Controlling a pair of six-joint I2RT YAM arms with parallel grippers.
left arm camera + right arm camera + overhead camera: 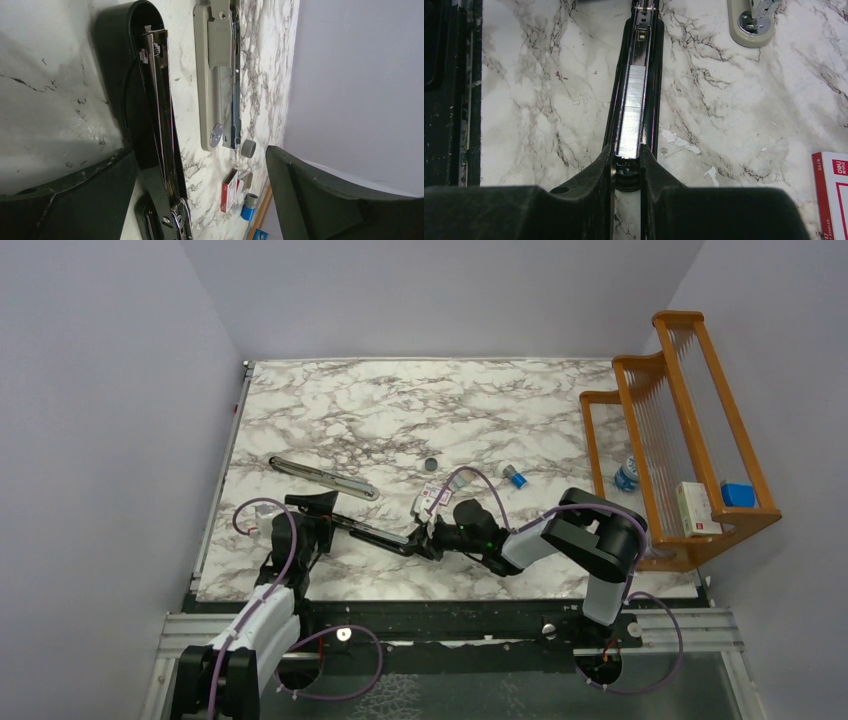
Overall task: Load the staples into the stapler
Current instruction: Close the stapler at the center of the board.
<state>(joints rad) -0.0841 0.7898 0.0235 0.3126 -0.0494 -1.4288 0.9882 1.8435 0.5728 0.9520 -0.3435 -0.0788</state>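
Staples [631, 115] lay in the open stapler [372, 532], its tip pinched by the right jaws; left jaws gaped wide, empty.

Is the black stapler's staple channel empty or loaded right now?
Loaded. The right wrist view shows silvery-grey metal staple strips lying in the open channel of the long black stapler.

Reads "deli" in white on a red patch, with "24/6" in white on the red edge just beside it, on the white-and-red box [831, 200] to the right of the right end effector [627, 162]; smaller print along the box edge too blurred to read.
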